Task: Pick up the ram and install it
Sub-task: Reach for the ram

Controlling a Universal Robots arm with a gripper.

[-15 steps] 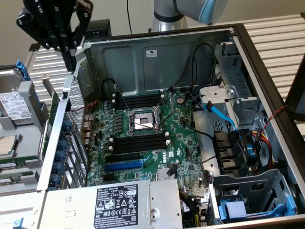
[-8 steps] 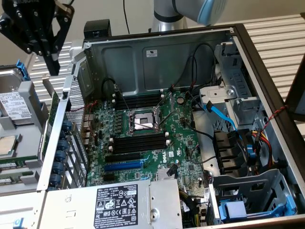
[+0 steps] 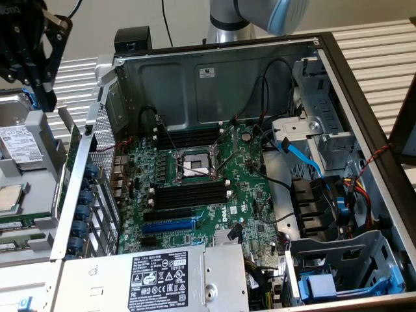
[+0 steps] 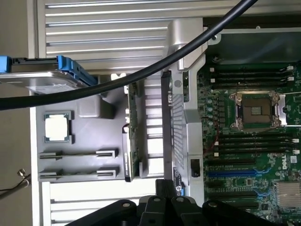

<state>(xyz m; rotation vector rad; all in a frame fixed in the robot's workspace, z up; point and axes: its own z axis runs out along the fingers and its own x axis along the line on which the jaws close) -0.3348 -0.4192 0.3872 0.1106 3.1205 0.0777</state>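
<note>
The jaws are shut tight, pad against pad, and I can make out nothing gripped between them. The gripper (image 3: 45,97) (image 4: 165,188) hangs with its fingers pointing down at the far end of the exterior view's left. A joint of the arm (image 3: 250,16) shows beyond the far wall of the open computer case (image 3: 214,71). The case sits on the slatted worktop (image 3: 370,39) with its motherboard (image 3: 214,208) exposed. A grey tray (image 3: 39,179) (image 4: 89,136) lies just beside the case, under the gripper. The ram (image 3: 71,159) (image 4: 134,132) sits in holders on the tray. It is apart from the jaws, lower down and slightly towards the exterior view's left of them.
</note>
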